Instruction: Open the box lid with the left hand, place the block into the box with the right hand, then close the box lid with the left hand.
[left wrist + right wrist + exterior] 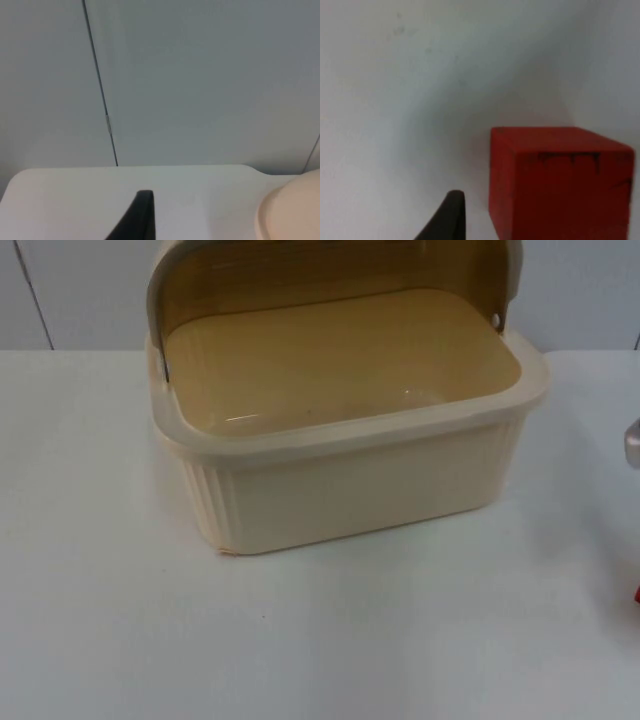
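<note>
The cream plastic box (350, 485) stands at the middle of the white table with its lid (330, 275) swung up and back, so the bare inside (340, 365) is visible. The red block (555, 182) rests on the table right in front of my right gripper (449, 217), just beside it; a sliver of the red block (637, 593) sits at the table's right edge, to the right of the box. My left gripper (140, 215) hovers over the table facing the grey wall, with a curved part of the box (290, 212) off to one side.
The grey partition wall (200, 80) with a dark vertical seam (100, 85) closes off the table's far edge (130, 170). A metal part of the right arm (633, 443) pokes in to the right of the box. Open white table lies in front of the box (300, 640).
</note>
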`<control>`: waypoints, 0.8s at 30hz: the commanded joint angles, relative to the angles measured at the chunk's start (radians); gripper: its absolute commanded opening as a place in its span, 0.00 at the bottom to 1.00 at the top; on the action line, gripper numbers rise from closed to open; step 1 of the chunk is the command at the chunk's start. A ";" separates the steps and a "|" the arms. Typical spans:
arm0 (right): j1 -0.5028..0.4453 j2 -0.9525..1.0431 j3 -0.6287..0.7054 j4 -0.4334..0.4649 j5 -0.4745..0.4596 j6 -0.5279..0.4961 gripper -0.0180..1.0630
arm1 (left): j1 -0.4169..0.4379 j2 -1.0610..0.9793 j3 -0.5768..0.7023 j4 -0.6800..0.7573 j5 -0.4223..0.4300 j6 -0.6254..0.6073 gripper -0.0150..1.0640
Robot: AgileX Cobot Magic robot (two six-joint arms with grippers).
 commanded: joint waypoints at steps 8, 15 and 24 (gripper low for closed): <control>0.002 0.095 0.001 0.020 -0.037 -0.017 0.98 | 0.001 -0.005 -0.001 0.015 -0.003 -0.004 0.98; -0.002 0.100 0.001 0.016 -0.056 0.009 0.27 | 0.001 -0.005 -0.001 0.020 0.001 -0.004 0.98; -0.002 0.046 -0.002 -0.015 -0.043 0.127 0.02 | 0.001 -0.005 -0.001 0.022 0.003 -0.004 0.98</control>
